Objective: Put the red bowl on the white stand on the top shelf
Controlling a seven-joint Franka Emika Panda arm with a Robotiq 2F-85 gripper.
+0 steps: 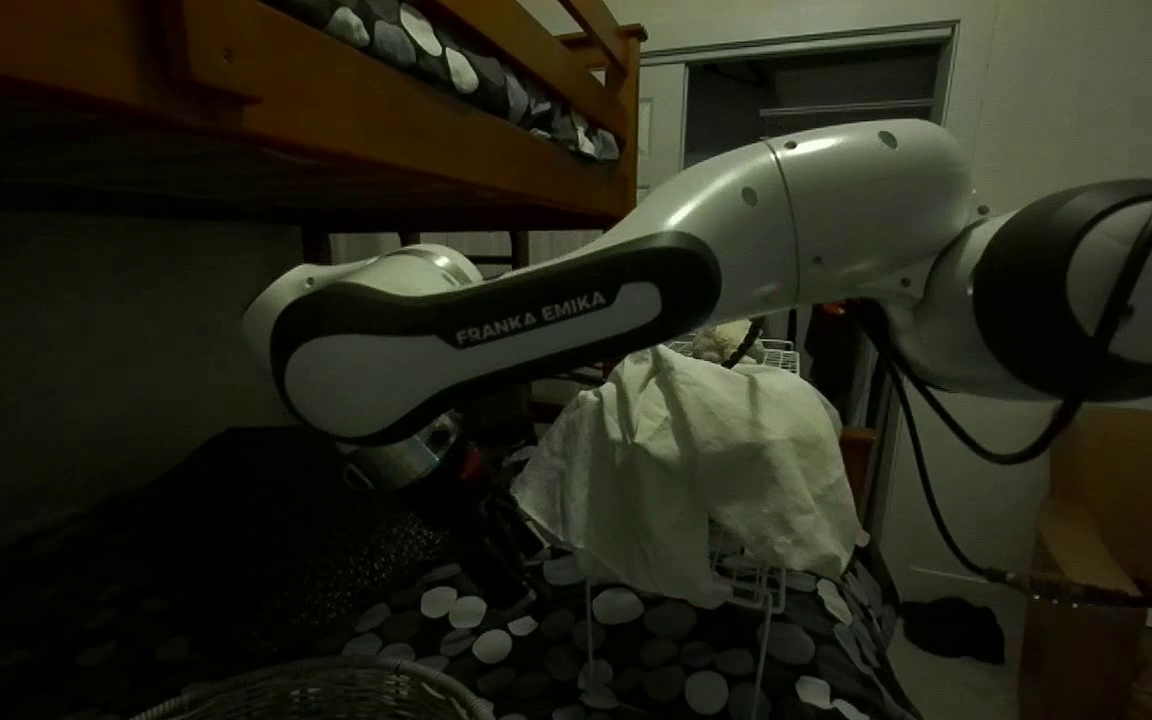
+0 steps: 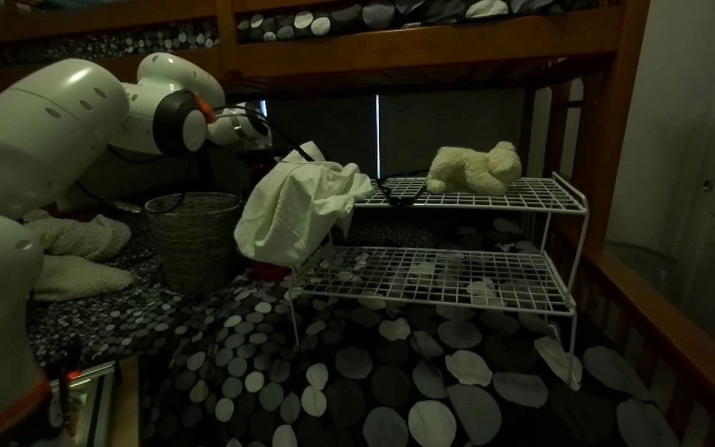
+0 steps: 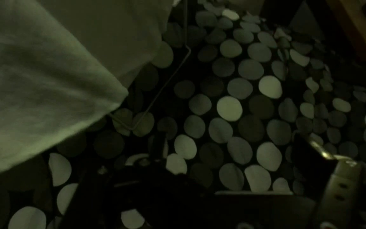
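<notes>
Two wire-grid shelves (image 2: 537, 194) make up the white stand (image 2: 444, 274). The upper one carries one cream plush animal (image 2: 475, 169) and one black object (image 2: 402, 200) too dim to name, and one white cloth (image 2: 292, 214) drapes over an end of the stand. In an exterior view, one red bowl (image 2: 269, 271) shows only in part, low beneath the cloth's hanging edge, off the shelves and near one wicker basket (image 2: 195, 248); what either container holds is hidden. One Franka Emika arm (image 1: 496, 320) and one wooden bunk bed (image 2: 426, 59) appear in both exterior views. The wrist view shows the arm's one gripper (image 3: 232, 144) over the dotted bedding (image 3: 229, 108), its two fingers (image 3: 313, 159) spread wide, with dotted fabric between them. One corner of the cloth hangs near a finger there, beside a bent wire foot (image 3: 159, 89).
</notes>
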